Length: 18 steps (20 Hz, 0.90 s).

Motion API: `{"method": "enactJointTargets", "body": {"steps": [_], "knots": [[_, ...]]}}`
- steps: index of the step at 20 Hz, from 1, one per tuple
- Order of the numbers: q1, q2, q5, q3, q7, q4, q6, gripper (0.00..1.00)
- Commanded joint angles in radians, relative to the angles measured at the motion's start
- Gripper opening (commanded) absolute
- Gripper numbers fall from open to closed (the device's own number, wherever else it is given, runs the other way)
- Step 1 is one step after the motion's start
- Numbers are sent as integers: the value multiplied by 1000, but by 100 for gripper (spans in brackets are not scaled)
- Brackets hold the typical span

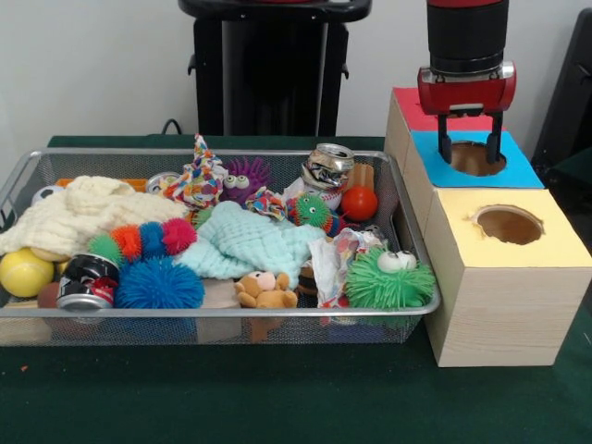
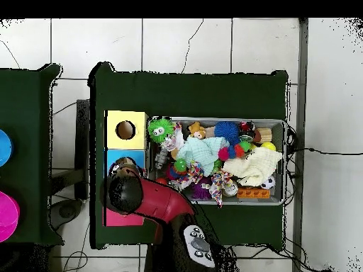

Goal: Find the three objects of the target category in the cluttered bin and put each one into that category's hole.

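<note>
Scanning, front view, left to right: the wire-mesh bin (image 1: 18, 180) fills the left and middle of the green table (image 1: 277, 398); three wooden boxes stand in a row just beside its right end.
Bin, left end: a yellow ball (image 1: 24, 272) lies against the near-left corner, a cream knitted cloth (image 1: 83, 211) behind it, and a red-and-black drink can (image 1: 85, 282) on its side at the near wall.
Bin, left of middle: a striped spiky caterpillar toy (image 1: 143, 241) rests above a blue spiky ball (image 1: 159, 284).
Bin, middle: a pale mint cloth (image 1: 248, 242) is spread out, with a small teddy bear (image 1: 264, 289) at the near wall and a purple spiky toy with eyes (image 1: 244, 176) toward the far wall.
Bin, right end: a crushed silver can (image 1: 326, 167) stands at the far side, an orange-red ball (image 1: 359, 203) just beside it, and a green spiky toy with eyes (image 1: 389, 279) fills the near-right corner next to a white printed wrapper (image 1: 331, 262).
Clear bottles: I cannot pick any out in the clutter from either view.
Boxes: yellow-faced cutout (image 1: 510, 225) nearest the camera, blue-faced cutout (image 1: 475, 159) in the middle, red-faced box (image 1: 412, 111) farthest; its hole is hidden behind my arm.
My pincer (image 1: 469, 146): it hangs right above the blue-faced cutout, both fingers apart and nothing between them.
Overhead view: my arm (image 2: 159, 202) covers most of the red face and my wrist sits over the blue box.
</note>
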Motion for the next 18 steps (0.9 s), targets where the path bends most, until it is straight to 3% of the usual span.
{"method": "enactJointTargets", "body": {"steps": [1, 4, 7, 14, 18], "knots": [[-27, 30, 22, 24, 190, -54, 81, 100], [-1, 25, 20, -13, 197, -69, 104, 100], [53, -13, 5, -100, 212, -97, 179, 100], [56, -81, 6, -117, 234, -102, 332, 100], [87, -82, -18, -173, 250, -142, 385, 100]]}}
